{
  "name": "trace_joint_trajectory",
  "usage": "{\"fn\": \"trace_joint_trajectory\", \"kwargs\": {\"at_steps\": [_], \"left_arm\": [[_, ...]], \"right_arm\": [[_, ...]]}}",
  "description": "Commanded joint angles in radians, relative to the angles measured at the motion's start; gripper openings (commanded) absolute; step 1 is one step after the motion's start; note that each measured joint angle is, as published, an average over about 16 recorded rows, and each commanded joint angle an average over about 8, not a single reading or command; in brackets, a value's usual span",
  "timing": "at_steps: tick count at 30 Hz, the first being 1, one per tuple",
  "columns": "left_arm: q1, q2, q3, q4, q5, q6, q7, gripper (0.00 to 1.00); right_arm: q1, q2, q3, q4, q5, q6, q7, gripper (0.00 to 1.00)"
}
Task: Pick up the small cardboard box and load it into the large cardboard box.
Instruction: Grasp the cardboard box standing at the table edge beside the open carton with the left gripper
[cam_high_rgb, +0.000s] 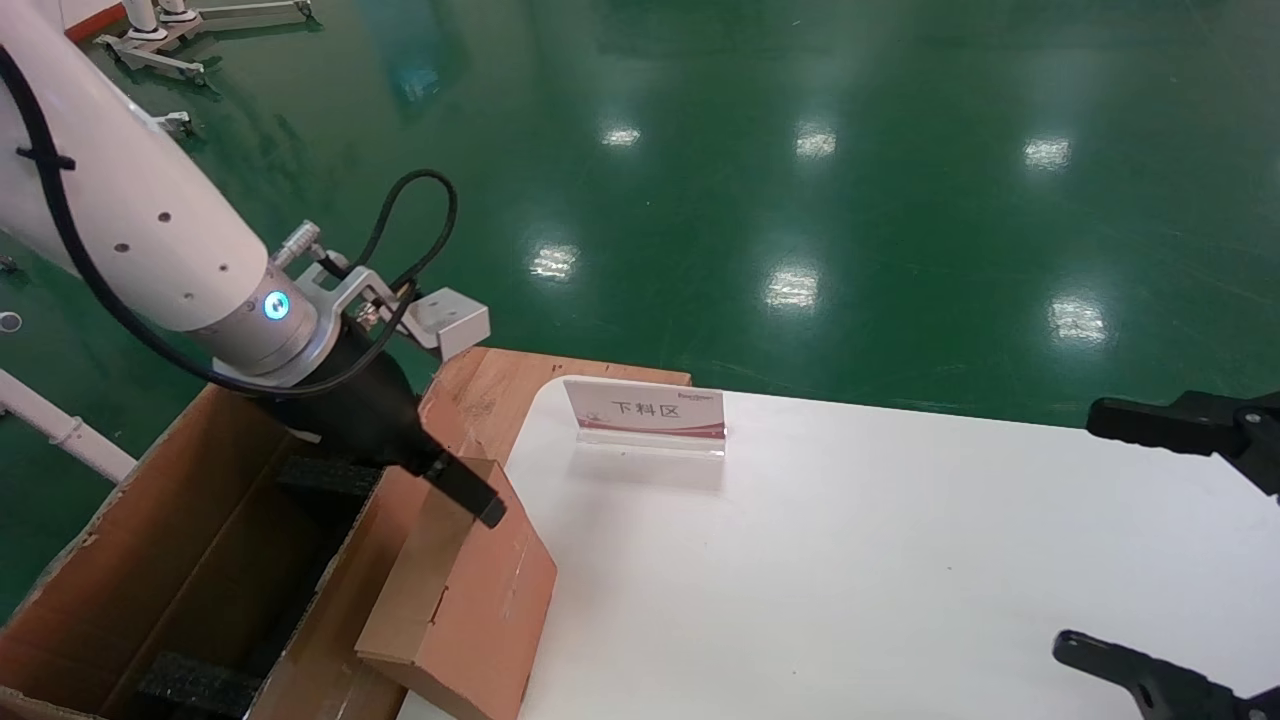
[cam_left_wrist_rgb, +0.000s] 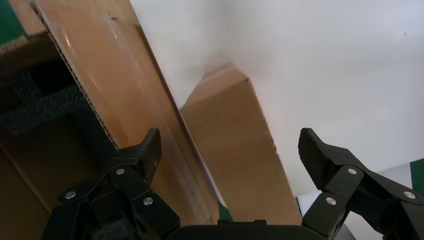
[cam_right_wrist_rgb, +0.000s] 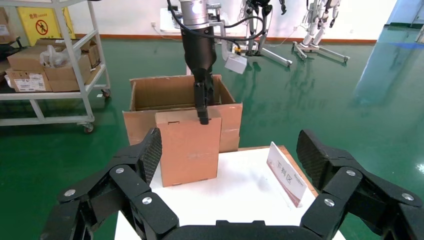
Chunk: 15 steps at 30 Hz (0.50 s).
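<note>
Step in hand, as I judged it: coming down to grasp, small box at the lip of the big one, not yet loaded.

The large cardboard box sat on the outboard side of my left tool, open-topped, black foam blocks inside, its near flap lying over onto the worktop. The worktop spread away on the inboard side of that tool.

The small cardboard box stood on end directly below the left tool, upright, bottom flat on the worktop, beside that flap as far as I could tell. It was fully outside the large box. The sign card stood beyond the left tool, well apart from both cartons.

My left tool hung over the small box's top edge, fingers spread wide either side of it. I saw no clamp on the carton, and both fingers stood clear of it.

My right tool was parked, spread open, well off to the far side of the worktop, carrying nothing.

Next move, my call: close on the top edge, lift until the bottom edge clears flap and wall, shift outboard, then lower between the foam blocks. Risk: the carton toppling over before the grip was made.
</note>
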Motion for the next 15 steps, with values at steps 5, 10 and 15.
{"fn": "trace_joint_trajectory", "kwargs": {"at_steps": [5, 10, 15], "left_arm": [[-0.028, -0.002, 0.064, -0.002, -0.042, -0.013, -0.014, 1.00], [-0.030, -0.001, 0.097, -0.001, -0.064, -0.022, -0.014, 1.00], [-0.030, 0.002, 0.129, 0.000, -0.068, -0.025, -0.015, 1.00]], "right_arm": [[0.000, 0.000, 0.000, 0.000, 0.000, 0.000, 0.000, 1.00], [0.000, 0.000, -0.001, 0.000, 0.001, 0.000, 0.000, 1.00], [0.000, 0.000, -0.001, 0.000, 0.001, 0.000, -0.001, 1.00]]}}
